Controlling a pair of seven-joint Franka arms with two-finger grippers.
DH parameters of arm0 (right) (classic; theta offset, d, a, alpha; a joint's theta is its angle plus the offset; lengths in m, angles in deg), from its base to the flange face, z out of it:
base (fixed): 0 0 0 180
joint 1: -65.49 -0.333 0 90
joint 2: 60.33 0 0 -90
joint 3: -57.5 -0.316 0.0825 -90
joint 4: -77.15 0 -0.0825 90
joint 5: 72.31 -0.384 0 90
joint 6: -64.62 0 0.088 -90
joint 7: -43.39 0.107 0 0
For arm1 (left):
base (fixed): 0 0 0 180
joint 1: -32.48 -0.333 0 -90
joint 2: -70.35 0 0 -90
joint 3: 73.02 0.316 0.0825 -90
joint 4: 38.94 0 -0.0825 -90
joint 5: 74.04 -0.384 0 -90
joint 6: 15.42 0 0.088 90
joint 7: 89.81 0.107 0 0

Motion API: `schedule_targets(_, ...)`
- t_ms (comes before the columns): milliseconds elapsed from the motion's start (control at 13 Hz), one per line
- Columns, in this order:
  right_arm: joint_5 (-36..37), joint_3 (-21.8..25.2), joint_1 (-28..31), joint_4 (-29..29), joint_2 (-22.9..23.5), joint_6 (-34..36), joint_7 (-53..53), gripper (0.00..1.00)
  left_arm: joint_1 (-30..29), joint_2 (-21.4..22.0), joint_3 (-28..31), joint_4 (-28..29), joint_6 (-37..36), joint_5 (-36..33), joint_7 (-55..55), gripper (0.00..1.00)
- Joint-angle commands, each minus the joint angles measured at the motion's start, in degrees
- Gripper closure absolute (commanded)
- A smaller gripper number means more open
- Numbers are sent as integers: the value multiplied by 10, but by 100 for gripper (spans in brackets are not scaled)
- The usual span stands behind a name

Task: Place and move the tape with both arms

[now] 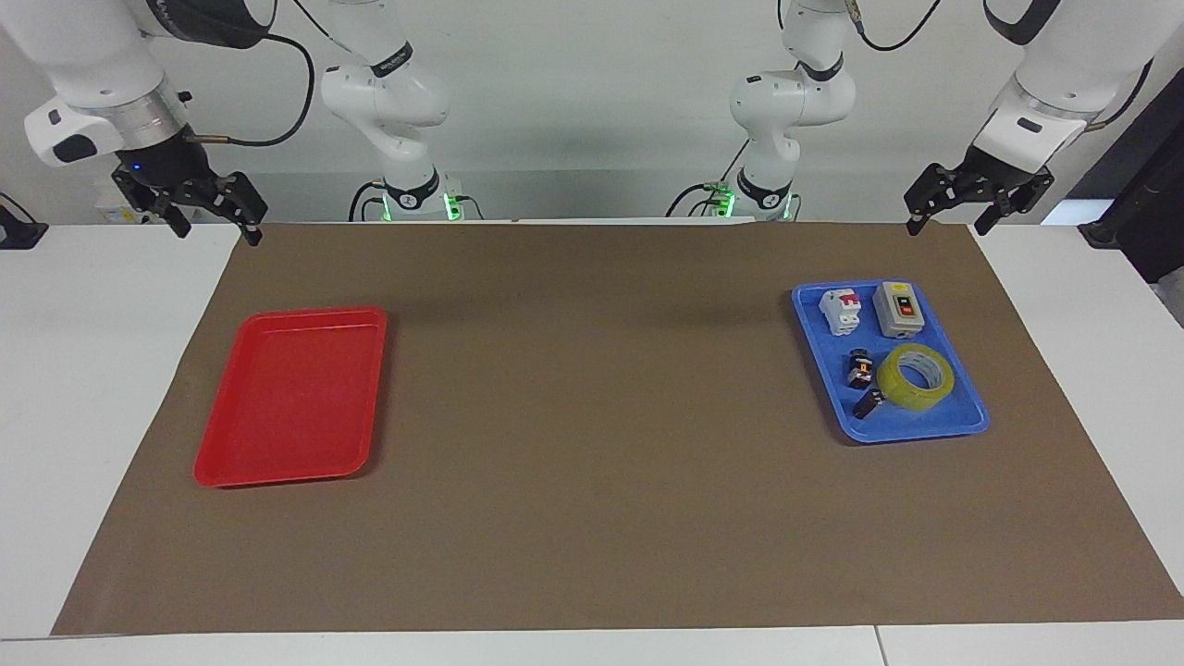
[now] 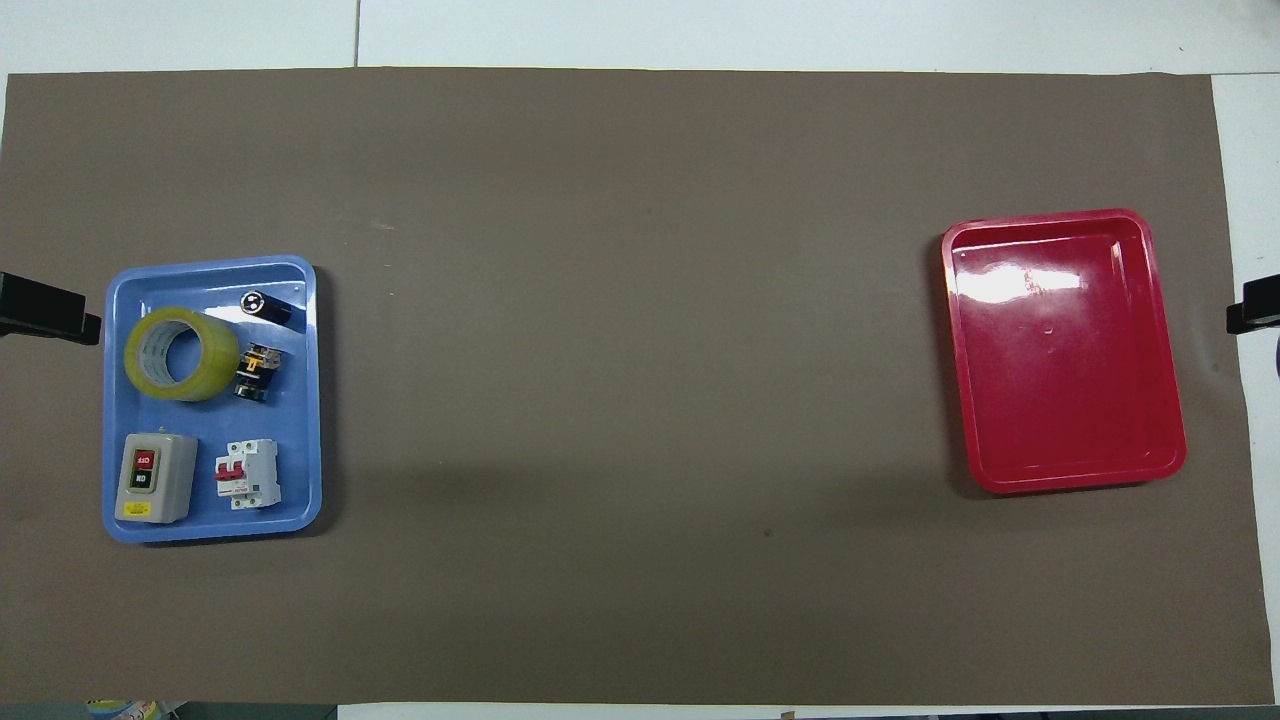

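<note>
The tape (image 1: 916,377) is a translucent yellow roll with a white core. It lies flat in the blue tray (image 1: 928,431) at the left arm's end of the table, farther from the robots than the grey switch box (image 1: 899,308). It also shows in the overhead view (image 2: 182,354). My left gripper (image 1: 947,225) hangs open and empty in the air over the mat's edge near the blue tray, apart from the tape. My right gripper (image 1: 217,231) hangs open and empty over the mat's side edge at the right arm's end. Both arms wait.
The blue tray (image 2: 312,400) also holds the switch box (image 2: 153,478), a white circuit breaker (image 2: 247,474) and two small black parts (image 2: 258,372). A red tray (image 1: 291,398) lies at the right arm's end, also in the overhead view (image 2: 1065,350). A brown mat (image 1: 592,416) covers the table.
</note>
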Motion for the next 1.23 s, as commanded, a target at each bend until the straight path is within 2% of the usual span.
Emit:
schedule_targets(0,2,-6,5,-4,-4,-7,-11,0,-1,12,-1,15,13,6,4,0)
schedule_targets(1154,-1,-16,-18,-10,1,2,-12,0,-7,13,1,20,25,15,11,0)
